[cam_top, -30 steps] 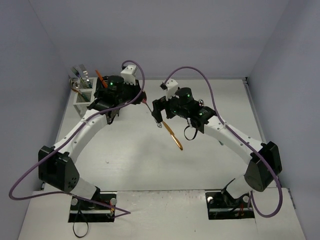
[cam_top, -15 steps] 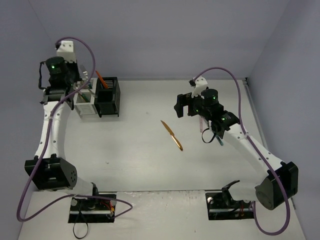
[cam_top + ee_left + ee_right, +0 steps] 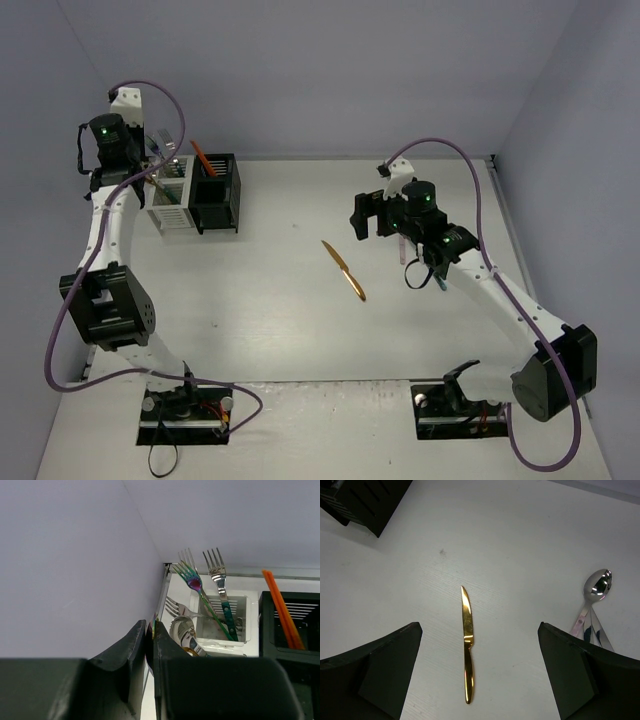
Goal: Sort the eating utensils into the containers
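Right fingers (image 3: 385,670) spread as wide as they go, nothing held. They hang over the gold knife (image 3: 467,645), one on each side of it in the wrist view, not touching. The knife lies flat on the tabletop (image 3: 530,540) near the middle, well apart from both caddies.

Left fingers (image 3: 127,655) pressed together. No utensil clearly between them; there is a thin coloured sliver at the seam, can't tell what it is.

Step in hand, my read: right arm goes for one of the utensils on the right. To do it well:
- come down over the utensil and keep it centred between the fingers
- close across the handle
- the utensil is flat and slick, so the tips need to get right to the tabletop or it will skid out
- keep clear of the gold knife on the left

Right arm pose: reaches forward from its base, elbow out to the right, wrist tipped down.

Left arm pose: stretched tall by the left wall, wrist high above the white caddy (image 3: 170,205). That caddy holds forks (image 3: 216,570) and a spoon. The black caddy (image 3: 215,195) beside it holds an orange chopstick (image 3: 282,610).
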### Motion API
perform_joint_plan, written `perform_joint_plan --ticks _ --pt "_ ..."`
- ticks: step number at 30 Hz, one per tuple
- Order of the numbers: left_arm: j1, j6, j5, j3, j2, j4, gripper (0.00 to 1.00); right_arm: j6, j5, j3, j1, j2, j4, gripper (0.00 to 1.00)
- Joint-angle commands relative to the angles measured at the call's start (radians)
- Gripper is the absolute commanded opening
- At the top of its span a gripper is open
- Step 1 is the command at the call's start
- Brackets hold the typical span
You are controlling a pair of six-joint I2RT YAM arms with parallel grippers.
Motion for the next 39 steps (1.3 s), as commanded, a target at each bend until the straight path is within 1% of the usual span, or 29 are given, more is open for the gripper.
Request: perform_joint_plan --ticks 1,3,6,11,19,20,21,23,25,27,30,31,32,34,36,39 --pt "0.015 -0.015 0.014 -0.017 -0.005 0.225 0.0 -0.008 0.016 0.007 -0.012 -0.014 0.035 1.0" --pt "0.018 -0.031 0.015 -0.024 0.002 0.263 0.0 -0.007 0.013 0.009 -0.013 -0.011 0.031 1.0" --pt "0.021 -0.041 0.064 -0.039 0.013 0.292 0.0 -0.003 0.013 0.008 -0.016 -0.005 0.024 1.0" --pt "0.021 -0.06 0.108 -0.126 0.02 0.327 0.0 0.003 0.015 0.01 -0.018 0.004 0.021 1.0" --pt "0.024 -0.079 0.138 -0.226 0.006 0.334 0.0 -0.006 0.025 0.031 -0.025 0.037 0.013 1.0" --pt "0.027 -0.085 0.137 -0.23 0.004 0.334 0.04 -0.003 0.035 0.034 -0.026 0.044 0.011 1.0" --pt "0.029 -0.092 0.131 -0.231 0.002 0.334 0.12 0.002 0.049 0.037 -0.026 0.05 0.01 1.0" --pt "0.032 -0.105 0.11 -0.23 -0.004 0.334 0.34 0.017 0.089 0.046 -0.029 0.065 0.005 1.0" --pt "0.032 -0.126 0.091 -0.227 -0.012 0.334 0.5 0.035 0.153 0.053 -0.032 0.086 0.001 1.0" --pt "0.033 -0.147 0.079 -0.223 -0.029 0.329 0.62 0.062 0.209 0.063 -0.035 0.107 -0.007 1.0" --pt "0.032 -0.221 0.075 -0.215 -0.059 0.303 0.77 0.127 0.285 0.087 -0.042 0.158 -0.014 0.99" --pt "0.032 -0.227 0.071 -0.213 -0.069 0.283 0.77 0.131 0.304 0.096 -0.048 0.162 -0.017 0.99" --pt "0.031 -0.264 0.065 -0.202 -0.087 0.238 0.8 0.158 0.324 0.112 -0.058 0.19 -0.041 0.98" --pt "0.025 -0.324 0.051 -0.179 -0.111 0.147 0.82 0.2 0.346 0.136 -0.079 0.233 -0.064 0.96" --pt "0.0 -0.383 0.043 -0.144 -0.135 0.023 0.83 0.236 0.349 0.155 -0.103 0.285 -0.084 0.93" --pt "-0.049 -0.43 0.031 -0.152 -0.189 -0.097 0.86 0.283 0.338 0.181 -0.15 0.342 -0.104 0.89"
